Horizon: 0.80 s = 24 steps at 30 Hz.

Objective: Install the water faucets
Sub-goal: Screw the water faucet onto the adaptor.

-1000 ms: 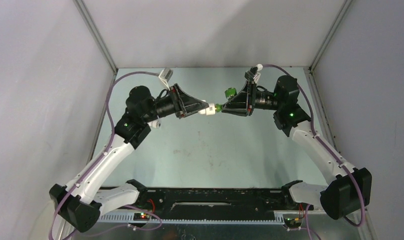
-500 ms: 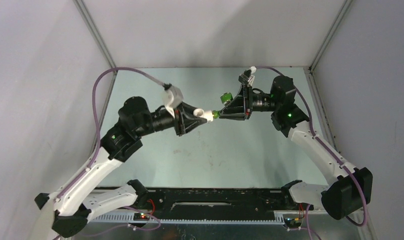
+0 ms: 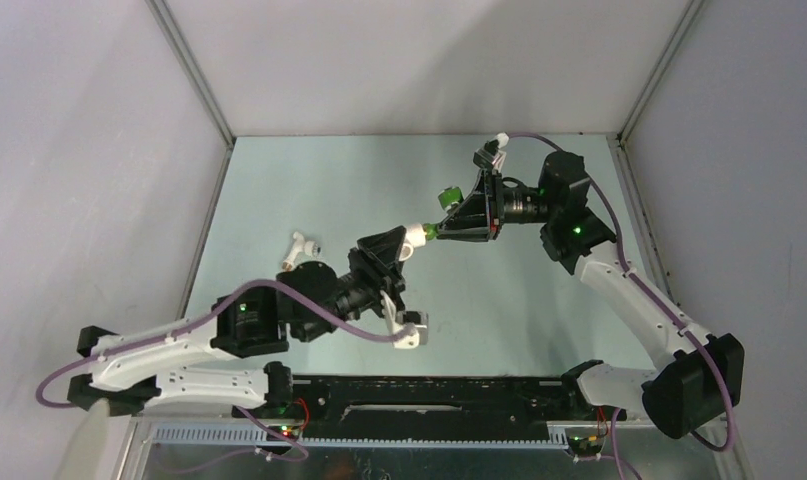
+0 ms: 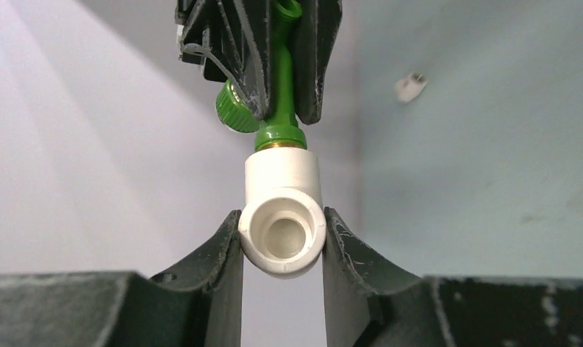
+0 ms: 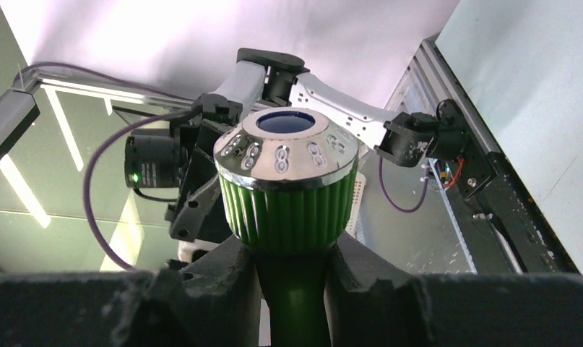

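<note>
Meeting mid-air, table (image 3: 309,180) edges well apart: L pincer (image 4: 282,220) clamped on white fitting (image 4: 282,181), R pincer (image 5: 292,249) clamped on green faucet (image 5: 288,206).

Top view: fixed, high, behind the arm bases at frame bottom, looking down over the whole bench (image 3: 279,190).

Left wrist view: close, looks along the left hand (image 4: 282,231) at the white fitting (image 4: 282,217) and green faucet (image 4: 279,134), frame centre.

Right wrist view: closer, from the right hand (image 5: 292,285); the faucet knob fills the centre, left arm (image 5: 331,101) behind.

Shared by all three: the faucet.
</note>
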Motion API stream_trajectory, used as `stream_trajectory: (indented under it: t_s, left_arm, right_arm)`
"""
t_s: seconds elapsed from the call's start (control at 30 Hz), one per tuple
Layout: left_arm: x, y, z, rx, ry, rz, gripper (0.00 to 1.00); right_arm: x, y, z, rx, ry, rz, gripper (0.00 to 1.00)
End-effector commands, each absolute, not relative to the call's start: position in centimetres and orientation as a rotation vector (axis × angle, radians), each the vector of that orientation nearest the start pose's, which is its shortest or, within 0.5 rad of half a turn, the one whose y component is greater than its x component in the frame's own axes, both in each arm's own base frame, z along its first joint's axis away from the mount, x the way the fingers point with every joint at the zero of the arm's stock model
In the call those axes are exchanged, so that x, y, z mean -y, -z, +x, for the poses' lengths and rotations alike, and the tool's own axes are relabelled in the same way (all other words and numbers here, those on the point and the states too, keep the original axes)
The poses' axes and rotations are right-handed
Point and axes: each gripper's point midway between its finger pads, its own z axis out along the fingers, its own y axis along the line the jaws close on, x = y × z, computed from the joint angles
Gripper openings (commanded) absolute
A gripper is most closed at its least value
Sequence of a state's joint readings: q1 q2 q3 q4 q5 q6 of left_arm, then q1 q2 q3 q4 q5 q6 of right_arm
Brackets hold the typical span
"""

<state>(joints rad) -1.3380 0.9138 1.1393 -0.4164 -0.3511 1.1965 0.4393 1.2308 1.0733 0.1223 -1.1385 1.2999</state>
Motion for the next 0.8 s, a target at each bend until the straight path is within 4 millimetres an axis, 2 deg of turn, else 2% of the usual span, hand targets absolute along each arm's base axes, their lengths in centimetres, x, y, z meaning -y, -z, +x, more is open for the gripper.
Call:
stream_trajectory:
  t_s: [0.0, 0.13, 0.2, 0.27, 0.33, 0.37, 0.47, 0.6, 0.7, 0.77]
  left_arm:
    - [27.4, -40.2, 17.5, -0.515, -0.666, 1.665, 0.0]
    - [27.4, -40.5, 17.7, -0.521, -0.716, 1.664, 0.02]
    - [27.3, -40.7, 17.7, -0.538, -0.71, 1.647, 0.15]
    - [27.0, -40.7, 17.8, -0.565, -0.695, 1.623, 0.43]
    - [26.5, -40.5, 17.7, -0.591, -0.668, 1.596, 0.96]
    - [26.3, -40.3, 17.7, -0.608, -0.643, 1.578, 0.99]
    - [25.0, -40.0, 17.4, -0.679, -0.554, 1.491, 1.0]
    - [23.2, -37.7, 17.3, -0.821, -0.424, 1.407, 1.0]
    - [22.0, -36.2, 16.9, -0.963, -0.27, 1.311, 1.0]
    - [21.2, -36.0, 16.9, -1.091, -0.127, 1.172, 1.0]
  right_arm:
    - [-29.3, -35.9, 21.2, -2.169, -2.047, -0.087, 0.0]
    - [-29.4, -35.8, 21.3, -2.173, -2.049, -0.085, 0.0]
    - [-29.4, -35.8, 21.3, -2.172, -2.053, -0.088, 0.0]
    - [-29.4, -35.8, 21.3, -2.171, -2.055, -0.089, 0.0]
    - [-29.2, -35.9, 21.6, -2.163, -2.05, -0.084, 0.0]
    - [-29.1, -35.9, 21.7, -2.158, -2.049, -0.081, 0.0]
    - [-28.7, -36.0, 22.2, -2.143, -2.034, -0.075, 0.0]
    - [-27.7, -36.2, 22.8, -2.101, -1.992, -0.085, 0.0]
    - [-27.1, -36.4, 23.1, -2.081, -1.971, -0.092, 0.0]
    - [-26.7, -36.4, 23.3, -2.072, -1.956, -0.097, 0.0]
